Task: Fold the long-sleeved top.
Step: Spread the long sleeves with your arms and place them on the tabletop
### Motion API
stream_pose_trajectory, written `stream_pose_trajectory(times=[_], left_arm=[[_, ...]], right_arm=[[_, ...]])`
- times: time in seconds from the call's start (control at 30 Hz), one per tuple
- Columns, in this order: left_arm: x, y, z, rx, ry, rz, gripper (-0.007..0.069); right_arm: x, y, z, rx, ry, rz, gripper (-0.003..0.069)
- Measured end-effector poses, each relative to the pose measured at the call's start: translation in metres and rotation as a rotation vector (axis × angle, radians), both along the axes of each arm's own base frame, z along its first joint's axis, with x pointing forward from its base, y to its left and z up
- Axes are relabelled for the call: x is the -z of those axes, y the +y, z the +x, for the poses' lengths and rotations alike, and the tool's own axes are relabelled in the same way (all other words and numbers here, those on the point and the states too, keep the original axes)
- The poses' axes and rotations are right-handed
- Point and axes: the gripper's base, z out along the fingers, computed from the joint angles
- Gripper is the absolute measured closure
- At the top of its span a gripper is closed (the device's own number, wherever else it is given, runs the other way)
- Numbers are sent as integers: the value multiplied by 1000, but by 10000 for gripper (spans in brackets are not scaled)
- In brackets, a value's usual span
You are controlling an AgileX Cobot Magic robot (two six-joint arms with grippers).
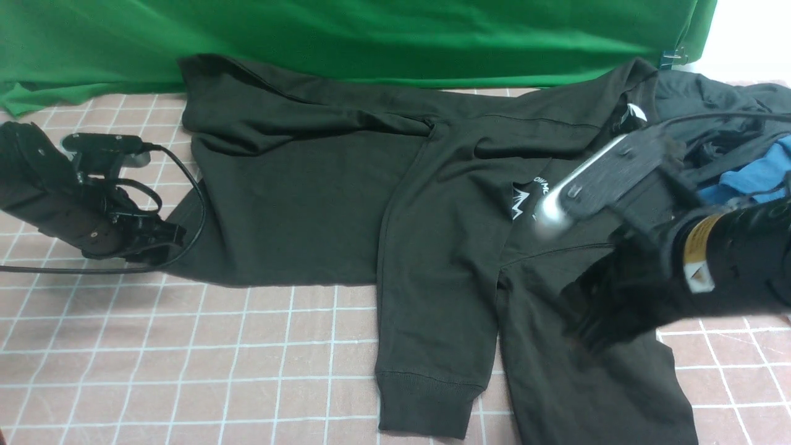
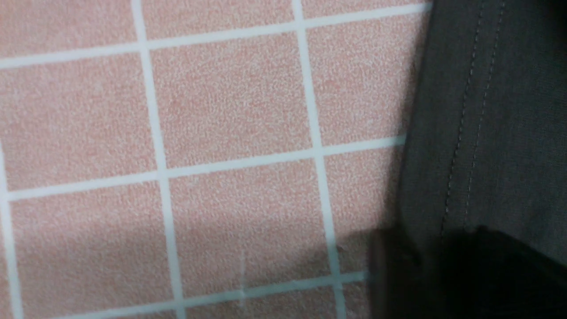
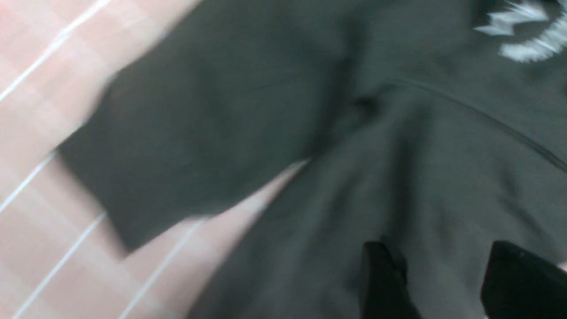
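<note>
L arm (image 1: 68, 204): matte black rounded casing, few small pale screw heads. Black bar-shaped wrist cam (image 1: 102, 143) w/ thin black cable (image 1: 199, 198) coming off it.

R arm (image 1: 748, 247): black cylindrical body, yellow sticker w/ warning triangle (image 1: 701, 256), dark grey silver-edged cam bracket (image 1: 593, 179), thin black lead (image 1: 710, 116).

R gripper (image 3: 443, 288): two blunt black fingers (image 3: 385, 283).

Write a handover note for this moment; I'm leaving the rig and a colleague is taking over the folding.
Left gripper: at the hem on the robot's left; open or shut cannot be told.
Right gripper: jaws apart over the fabric near the sleeves, nothing visibly pinched; view blurred.
Long-sleeved top: spread sideways on the table, hem left, print right, both sleeves trailing toward the near edge.
Done: far sleeve folded across the body; far hem corner rumpled.
Left: fold near sleeve in, then the body.
</note>
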Motion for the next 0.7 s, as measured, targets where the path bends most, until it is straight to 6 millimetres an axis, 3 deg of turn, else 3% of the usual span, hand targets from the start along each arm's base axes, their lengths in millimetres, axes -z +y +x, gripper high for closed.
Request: stream_pose_trajectory(times=[0.1, 0.2, 0.3, 0.43, 0.53, 0.7], left_arm=[[-3, -2, -3, -1, 25, -18, 576], [-10, -5, -11, 9, 68, -42, 584], [-30, -7, -19, 4, 63, -57, 584], [-61, -11, -32, 8, 34, -69, 584], [-70, -13, -38, 7, 39, -80, 584], [-81, -16, -46, 14, 59, -89, 584]], right_arm=[[2, -23, 13, 187, 27, 50, 306], [12, -43, 20, 333, 133, 69, 242], [27, -51, 18, 338, 291, 3, 180], [37, -29, -4, 67, 413, -80, 152], [43, -13, -19, -95, 427, -130, 151], [74, 16, -63, -501, 393, -241, 120]])
